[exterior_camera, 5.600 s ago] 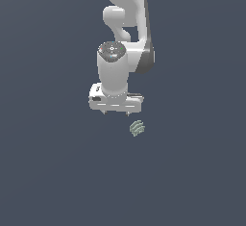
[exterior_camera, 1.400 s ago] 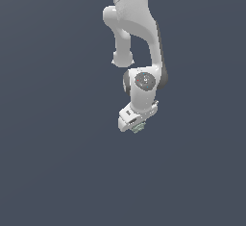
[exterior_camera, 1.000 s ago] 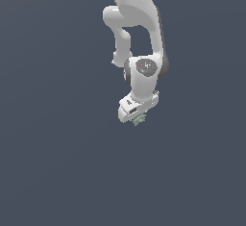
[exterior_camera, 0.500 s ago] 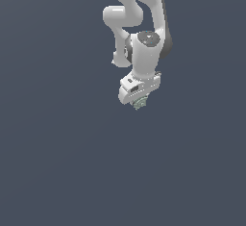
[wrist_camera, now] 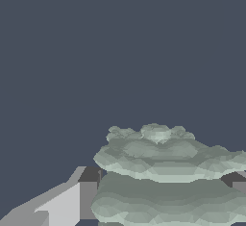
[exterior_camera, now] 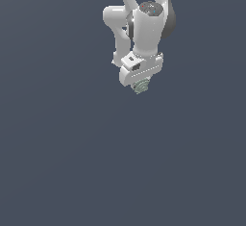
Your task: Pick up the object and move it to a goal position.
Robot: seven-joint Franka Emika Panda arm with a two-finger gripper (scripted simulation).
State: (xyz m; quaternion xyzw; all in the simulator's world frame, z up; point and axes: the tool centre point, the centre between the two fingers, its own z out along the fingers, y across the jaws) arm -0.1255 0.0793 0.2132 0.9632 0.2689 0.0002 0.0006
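Observation:
The object (exterior_camera: 141,86) is a tiny pale grey-green lump with ridged, layered sides. It sits under the white gripper (exterior_camera: 140,83), held between the fingers and lifted well above the dark grey floor. In the wrist view the object (wrist_camera: 166,172) fills the space between the two fingers (wrist_camera: 77,200), which press on its sides. The white arm (exterior_camera: 146,25) rises above the gripper toward the top of the exterior view.
A plain dark grey floor (exterior_camera: 72,162) fills both views. No goal marker shows.
The gripper closed on the object earlier and has been carrying it upward in the exterior view, drifting slightly to the exterior view's right.

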